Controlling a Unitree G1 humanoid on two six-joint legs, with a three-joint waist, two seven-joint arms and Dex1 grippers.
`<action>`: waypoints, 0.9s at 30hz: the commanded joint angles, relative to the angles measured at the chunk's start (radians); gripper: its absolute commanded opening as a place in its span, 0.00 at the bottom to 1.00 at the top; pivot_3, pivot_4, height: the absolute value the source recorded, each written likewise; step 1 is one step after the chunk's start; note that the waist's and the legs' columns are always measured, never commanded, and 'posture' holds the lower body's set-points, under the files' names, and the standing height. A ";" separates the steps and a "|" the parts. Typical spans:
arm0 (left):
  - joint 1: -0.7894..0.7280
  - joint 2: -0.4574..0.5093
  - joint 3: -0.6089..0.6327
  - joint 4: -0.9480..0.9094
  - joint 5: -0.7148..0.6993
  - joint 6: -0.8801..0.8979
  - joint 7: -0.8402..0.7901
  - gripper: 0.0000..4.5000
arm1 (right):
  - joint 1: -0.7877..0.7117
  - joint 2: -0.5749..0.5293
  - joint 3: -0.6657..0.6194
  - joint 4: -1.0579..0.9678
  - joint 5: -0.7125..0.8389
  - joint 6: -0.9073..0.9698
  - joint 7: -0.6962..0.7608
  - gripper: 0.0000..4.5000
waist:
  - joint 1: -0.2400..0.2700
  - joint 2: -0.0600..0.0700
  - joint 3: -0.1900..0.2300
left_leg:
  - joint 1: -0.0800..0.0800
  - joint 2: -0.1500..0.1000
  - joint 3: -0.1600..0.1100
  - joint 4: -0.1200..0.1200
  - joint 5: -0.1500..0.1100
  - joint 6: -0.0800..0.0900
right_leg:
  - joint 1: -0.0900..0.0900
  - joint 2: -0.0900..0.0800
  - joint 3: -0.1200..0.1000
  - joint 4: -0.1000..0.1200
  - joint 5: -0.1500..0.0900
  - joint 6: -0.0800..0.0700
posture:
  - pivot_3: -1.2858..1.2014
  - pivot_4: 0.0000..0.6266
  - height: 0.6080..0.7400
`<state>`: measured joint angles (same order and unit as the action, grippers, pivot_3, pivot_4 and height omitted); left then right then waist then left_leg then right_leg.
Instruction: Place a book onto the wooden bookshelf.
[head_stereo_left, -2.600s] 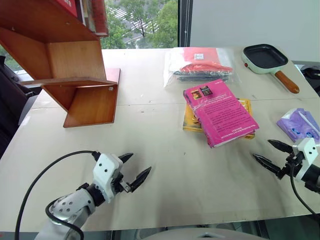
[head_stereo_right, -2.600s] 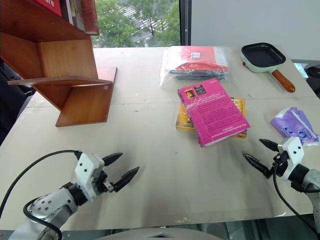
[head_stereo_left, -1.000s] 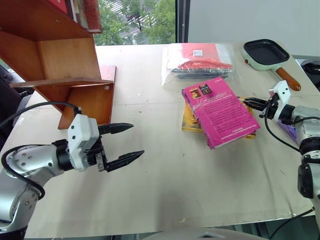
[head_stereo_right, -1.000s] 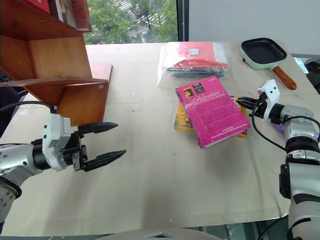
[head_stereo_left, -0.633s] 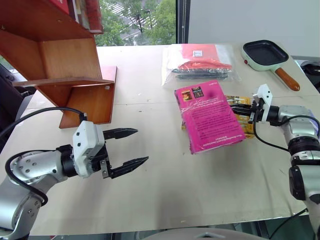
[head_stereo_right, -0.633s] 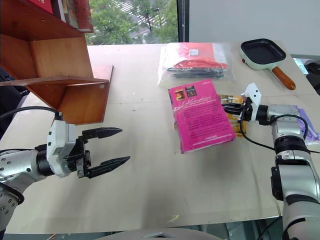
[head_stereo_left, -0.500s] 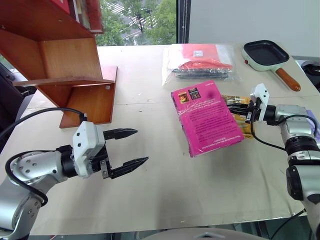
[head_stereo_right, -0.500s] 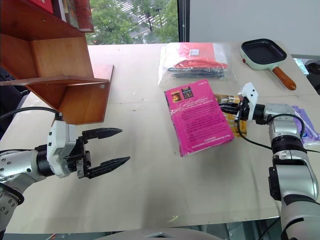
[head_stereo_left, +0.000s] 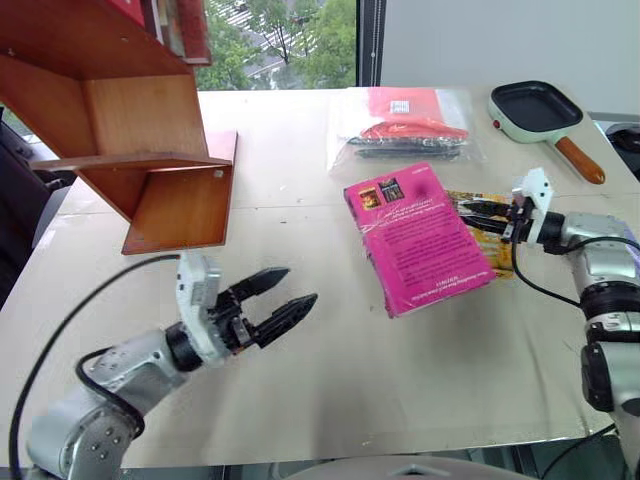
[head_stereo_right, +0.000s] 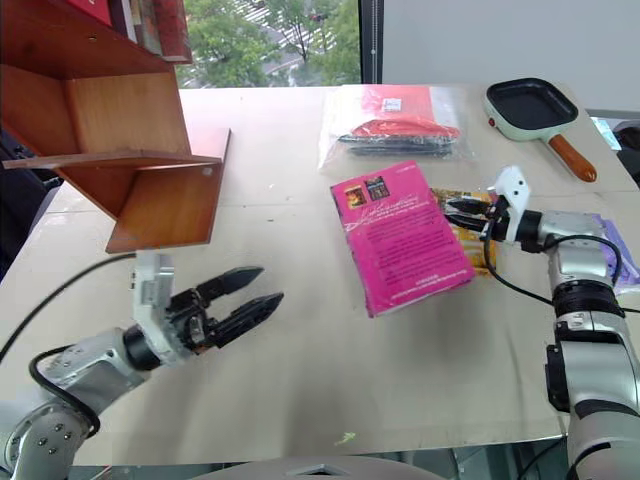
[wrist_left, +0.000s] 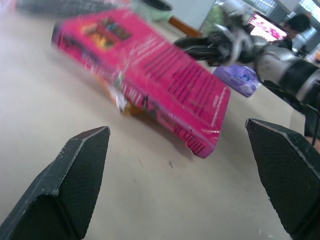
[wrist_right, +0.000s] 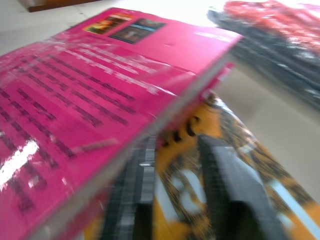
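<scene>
The book (head_stereo_left: 417, 238) lies face-down at centre right of the table (head_stereo_left: 330, 390), partly over a yellow book (head_stereo_left: 492, 232). The right gripper (head_stereo_left: 483, 216) sits at its right edge, fingers low over the yellow cover and slightly parted; whether they pinch the pink cover I cannot tell. The left gripper (head_stereo_left: 280, 302), lower left, is spread wide and empty.

To my eye, the grip needs one finger under the pink cover only, leaving the yellow book behind.

Compared with a second ago, the pink book has slid leftward off the yellow one, and the left gripper has rolled and risen higher. The wooden bookshelf (head_stereo_left: 130, 140) waits at upper left.
</scene>
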<state>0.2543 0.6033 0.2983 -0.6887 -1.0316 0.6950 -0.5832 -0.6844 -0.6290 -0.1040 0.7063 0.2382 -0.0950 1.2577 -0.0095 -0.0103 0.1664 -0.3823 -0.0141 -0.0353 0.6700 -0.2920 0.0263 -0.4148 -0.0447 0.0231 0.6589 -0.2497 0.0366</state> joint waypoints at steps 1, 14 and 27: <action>0.005 -0.051 -0.049 0.000 -0.085 0.050 0.096 1.00 | 0.080 -0.086 -0.081 -0.194 0.078 0.066 0.009 0.61 | 0.001 0.000 0.000 | 0.000 0.000 0.000 0.000 0.000 0.001 | 0.000 0.000 0.000 0.001 0.000 0.000 | 0.52 0.24 0.96; -0.404 -0.294 -0.179 0.612 -0.495 0.322 0.279 1.00 | 0.715 -0.368 -0.430 -1.119 0.504 0.631 0.044 1.00 | 0.020 0.002 -0.004 | 0.002 0.000 -0.004 0.007 -0.002 0.004 | 0.006 0.002 -0.004 0.004 0.000 0.000 | 0.52 0.24 0.96; -0.770 -0.364 -0.273 1.160 -0.214 0.521 0.064 1.00 | 0.963 -0.304 -0.669 -1.395 0.684 0.771 -0.107 1.00 | 0.025 0.000 -0.006 | 0.006 -0.003 -0.002 0.015 -0.001 0.006 | 0.013 0.008 -0.004 0.003 0.003 0.005 | 0.52 0.24 0.96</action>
<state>-0.5159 0.2509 0.0639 0.4118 -1.3023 1.1824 -0.4703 0.2726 -0.9365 -0.7281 -0.6611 0.8977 0.6784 1.1642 0.0158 -0.0105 0.1603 -0.3756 -0.0176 -0.0377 0.6854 -0.2925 0.0323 -0.4005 -0.0364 0.0187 0.6616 -0.2466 0.0420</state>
